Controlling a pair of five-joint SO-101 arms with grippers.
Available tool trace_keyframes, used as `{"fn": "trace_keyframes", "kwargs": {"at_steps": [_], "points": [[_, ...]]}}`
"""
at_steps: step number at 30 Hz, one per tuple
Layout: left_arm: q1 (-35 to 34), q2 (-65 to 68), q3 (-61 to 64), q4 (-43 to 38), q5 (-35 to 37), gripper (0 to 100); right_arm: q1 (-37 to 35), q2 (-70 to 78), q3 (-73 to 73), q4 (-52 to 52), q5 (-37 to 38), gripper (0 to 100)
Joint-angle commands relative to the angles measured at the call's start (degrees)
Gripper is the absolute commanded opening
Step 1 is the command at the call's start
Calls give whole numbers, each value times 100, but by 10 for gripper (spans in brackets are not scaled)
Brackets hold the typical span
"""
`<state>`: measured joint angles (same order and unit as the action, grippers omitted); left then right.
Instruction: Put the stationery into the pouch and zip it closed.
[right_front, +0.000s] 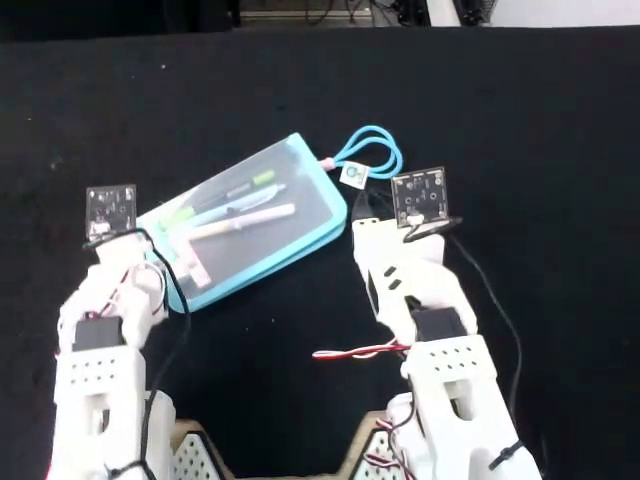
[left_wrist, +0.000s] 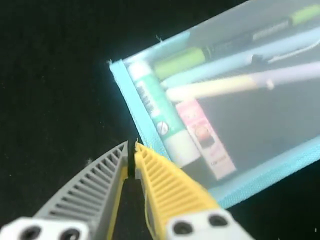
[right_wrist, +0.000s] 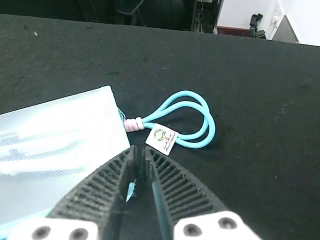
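pouch (right_front: 245, 225) lies flat on the black surface (right_front: 500, 120). pens (right_front: 240, 222), a green highlighter (left_wrist: 182, 60) and a glue stick (left_wrist: 160, 120) sit inside it, seen through the clear window. left pincer (left_wrist: 132, 147) is closed together, tips touching the pouch's teal edge at the glue stick end; can't tell if it pinches fabric. right pincer (right_wrist: 137, 152) is at the pouch's opposite end, closed on nothing, hovering above it. teal cord loop (right_wrist: 187, 120) with a white tag (right_wrist: 161, 138) hangs off that corner of the pouch.
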<state>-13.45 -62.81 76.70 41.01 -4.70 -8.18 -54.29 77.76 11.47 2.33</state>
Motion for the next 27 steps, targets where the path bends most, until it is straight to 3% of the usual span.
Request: {"fn": "trace_keyframes", "kwargs": {"at_steps": [1, 12, 16, 21, 27], "points": [[-4, -651, 286, 35, 70, 30, 79, 4, -127, -158, 0, 18], [4, -2013, 1033, 44, 70, 29, 79, -4, -163, -158, -44, 18], [22, -2418, 1051, 457, 70, 29, 79, -163, -259, -132, -9, 18], [22, -2998, 1218, 695, 70, 29, 79, -884, -189, 26, -9, 18], [22, -3947, 1437, 1125, 70, 29, 97, -2264, -31, 932, 0, 21]]}}
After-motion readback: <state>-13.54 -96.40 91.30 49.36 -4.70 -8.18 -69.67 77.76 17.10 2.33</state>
